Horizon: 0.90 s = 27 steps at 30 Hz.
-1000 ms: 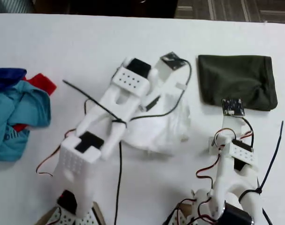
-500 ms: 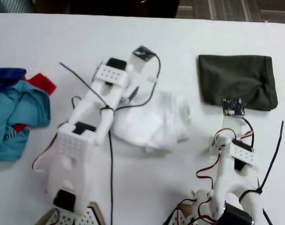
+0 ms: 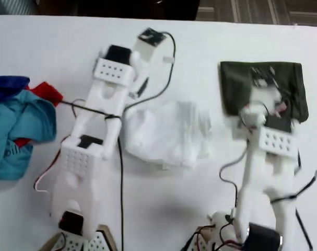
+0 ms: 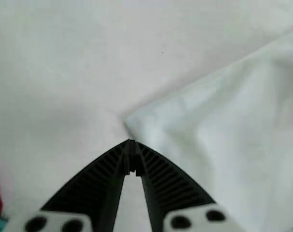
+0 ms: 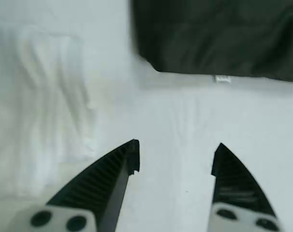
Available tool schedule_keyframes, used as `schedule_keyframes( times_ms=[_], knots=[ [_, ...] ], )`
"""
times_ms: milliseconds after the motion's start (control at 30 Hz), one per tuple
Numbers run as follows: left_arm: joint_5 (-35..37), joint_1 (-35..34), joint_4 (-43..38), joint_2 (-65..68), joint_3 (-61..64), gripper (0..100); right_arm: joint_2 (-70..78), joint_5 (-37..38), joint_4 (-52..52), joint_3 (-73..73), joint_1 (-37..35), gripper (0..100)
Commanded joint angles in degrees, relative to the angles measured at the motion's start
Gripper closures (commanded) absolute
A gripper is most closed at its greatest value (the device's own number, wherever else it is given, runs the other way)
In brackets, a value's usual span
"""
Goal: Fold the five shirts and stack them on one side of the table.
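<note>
A crumpled white shirt (image 3: 168, 133) lies mid-table. My left gripper (image 4: 131, 145) is shut, its tips just off the white shirt's corner (image 4: 129, 121) with no cloth seen between them; in the high view the left gripper (image 3: 139, 89) sits at the shirt's far left edge. A folded dark green shirt (image 3: 262, 91) lies at the far right. My right gripper (image 5: 176, 154) hangs open over bare table, just short of the dark shirt's near edge (image 5: 218, 43), with the white shirt (image 5: 45, 96) to one side. The right arm (image 3: 268, 144) overlaps the dark shirt.
A loose pile of blue, teal and red shirts (image 3: 20, 123) lies at the left edge. The white table (image 3: 54, 47) has free room along the back and between the pile and the left arm. Cables trail from both arms.
The left arm has swung toward the far left, off the white shirt to its corner. The right arm has stretched forward to the dark green shirt.
</note>
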Motion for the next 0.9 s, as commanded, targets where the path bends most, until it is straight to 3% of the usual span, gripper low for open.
schedule_keyframes(
  times_ms=[0,200,433,767,867],
  knots=[
    [0.53,-5.36,3.25,-1.41,-5.14,97,7.87,-3.6,4.62,-14.15,-8.48,74.8],
    [0.44,-12.4,3.16,-7.12,-0.75,97,23.69,-5.1,4.79,-26.73,-15.08,74.8],
    [-1.32,-16.09,1.67,-21.19,19.21,97,37.49,-5.01,4.79,-34.99,-18.77,74.8],
    [-1.67,-19.96,-14.86,-36.22,53.41,97,46.9,-4.57,8.31,-40.53,-20.09,75.1],
    [-1.67,-19.96,-20.04,-38.86,61.67,97,48.13,-4.57,7.96,-41.76,-20.09,82.6]
  ],
)
